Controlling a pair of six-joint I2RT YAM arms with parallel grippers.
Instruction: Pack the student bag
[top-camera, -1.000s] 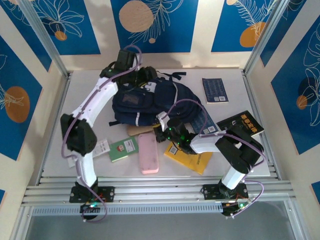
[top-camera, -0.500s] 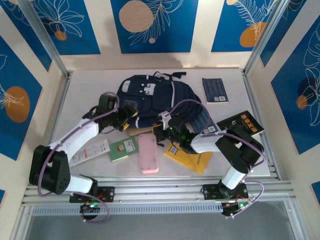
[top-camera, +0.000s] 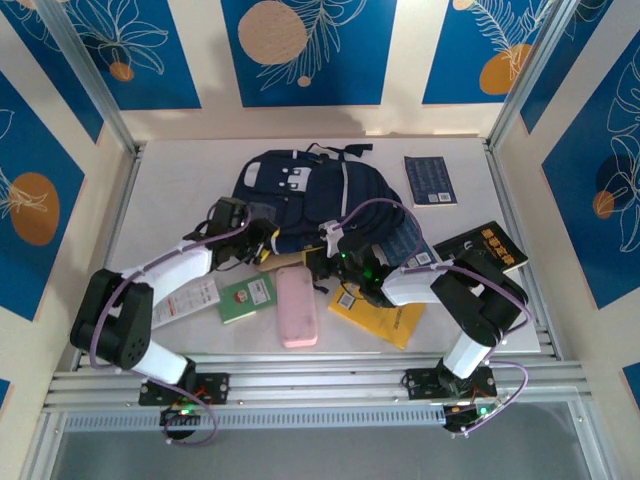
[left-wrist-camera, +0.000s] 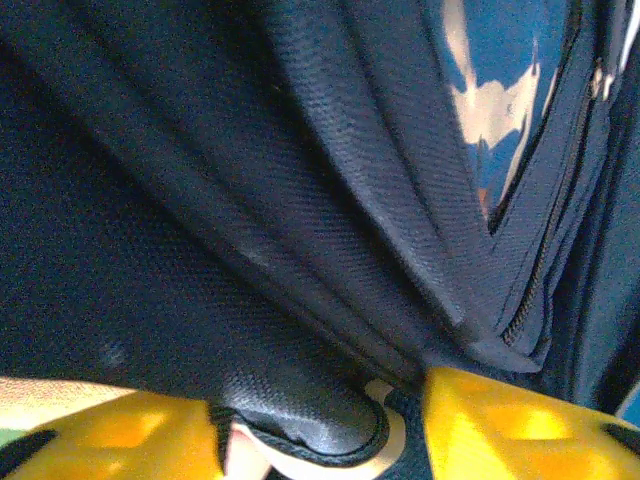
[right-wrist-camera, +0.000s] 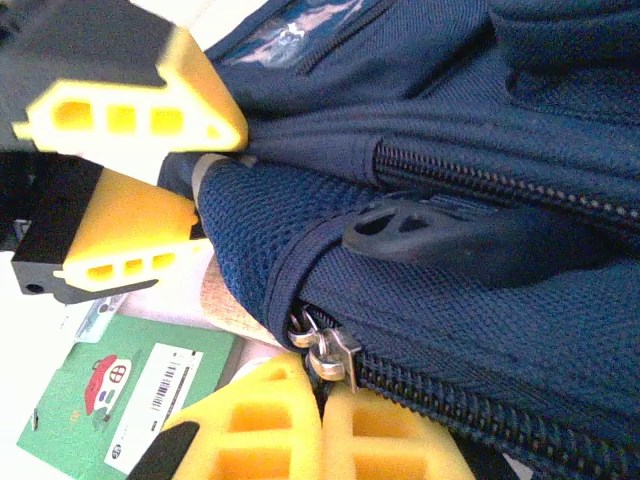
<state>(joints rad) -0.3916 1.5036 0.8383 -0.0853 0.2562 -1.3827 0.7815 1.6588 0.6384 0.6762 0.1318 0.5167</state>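
The student bag (top-camera: 300, 190), navy with pale stripes, lies flat in the middle of the table. My left gripper (top-camera: 262, 242) is at its near left edge. In the left wrist view its yellow fingers (left-wrist-camera: 110, 440) stand apart, and a padded fold of the bag (left-wrist-camera: 300, 405) lies between them with pale gaps on both sides. My right gripper (top-camera: 322, 262) is at the bag's near edge. Its fingers (right-wrist-camera: 390, 440) are pressed together on the metal zip pull (right-wrist-camera: 325, 350) at the end of the zip.
In front of the bag lie a green booklet (top-camera: 246, 297), a pink case (top-camera: 296, 305), a yellow book (top-camera: 380, 315) and a white card (top-camera: 185, 300). A dark blue book (top-camera: 430, 180) and a black book (top-camera: 482, 247) lie to the right.
My left arm swung from the bag's far side round to its near left edge, and the bag dropped flat. Its jaws have narrowed around a fold. My right gripper has stayed put.
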